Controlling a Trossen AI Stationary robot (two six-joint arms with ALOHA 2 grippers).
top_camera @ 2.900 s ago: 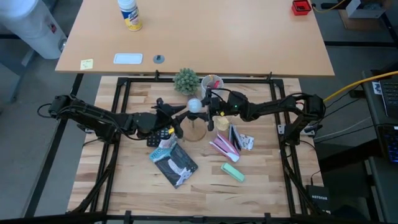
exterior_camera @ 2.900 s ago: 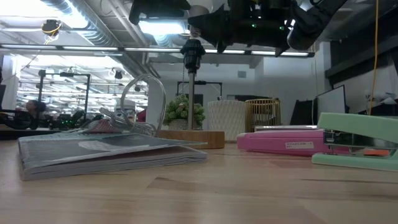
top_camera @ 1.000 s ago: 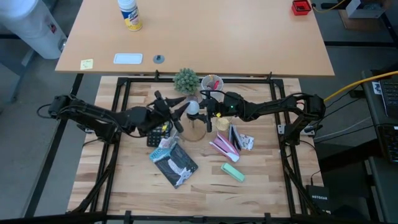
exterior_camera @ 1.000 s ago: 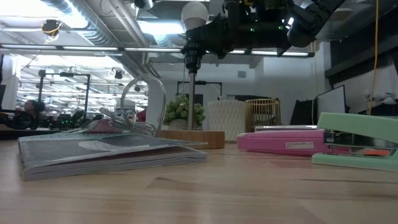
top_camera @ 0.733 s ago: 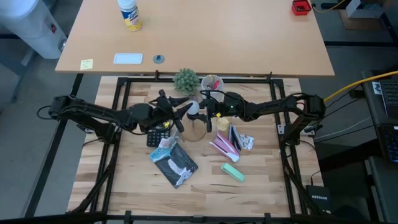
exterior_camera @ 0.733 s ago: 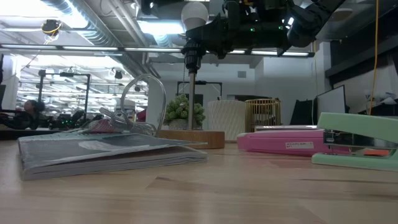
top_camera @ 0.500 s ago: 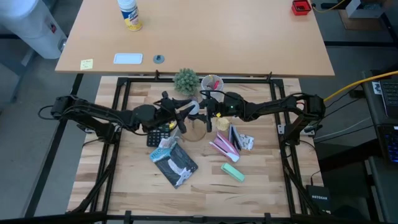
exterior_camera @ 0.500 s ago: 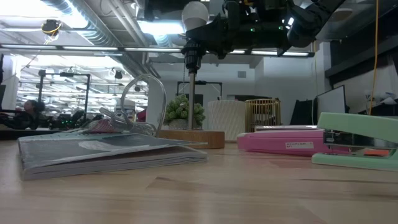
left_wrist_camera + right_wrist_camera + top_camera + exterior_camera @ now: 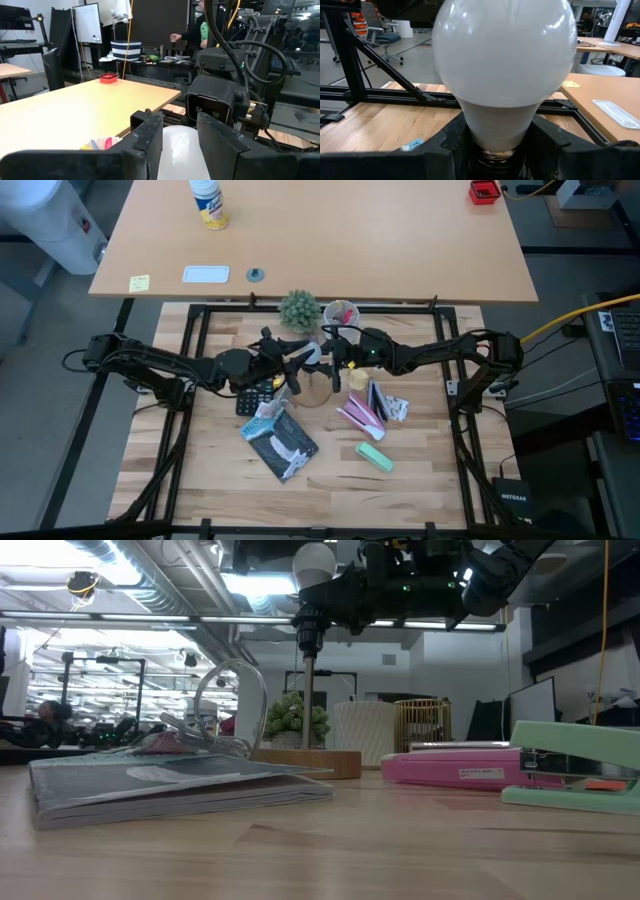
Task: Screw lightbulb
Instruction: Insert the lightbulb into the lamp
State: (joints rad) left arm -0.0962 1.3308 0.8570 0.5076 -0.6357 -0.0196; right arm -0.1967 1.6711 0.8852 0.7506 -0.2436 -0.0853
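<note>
The lightbulb (image 9: 314,560) stands upright on top of the black socket (image 9: 309,624) of the wooden stand (image 9: 305,762), its screw base at the socket's mouth; how far it is threaded in cannot be told.

The right pincer (image 9: 495,145) is closed around the parts just below the glass, one finger on each side, where the bulb's neck meets the socket. Whether it grips the bulb's metal base or the socket collar cannot be told.

The left pincer (image 9: 177,137) reaches the bulb from the side opposite the right one. Its fingers (image 9: 148,137) straddle the white globe, standing only a little open. Whether the pads press on the glass or stand just off it is not clear.

Judging by its look, the bulb is light, rigid, smooth and breakable. Glass this slick will likely slip under a weak pinch, while a hard squeeze risks cracking it. The widest part of the globe seems the best place to hold for turning, with the socket steadied below.
</note>
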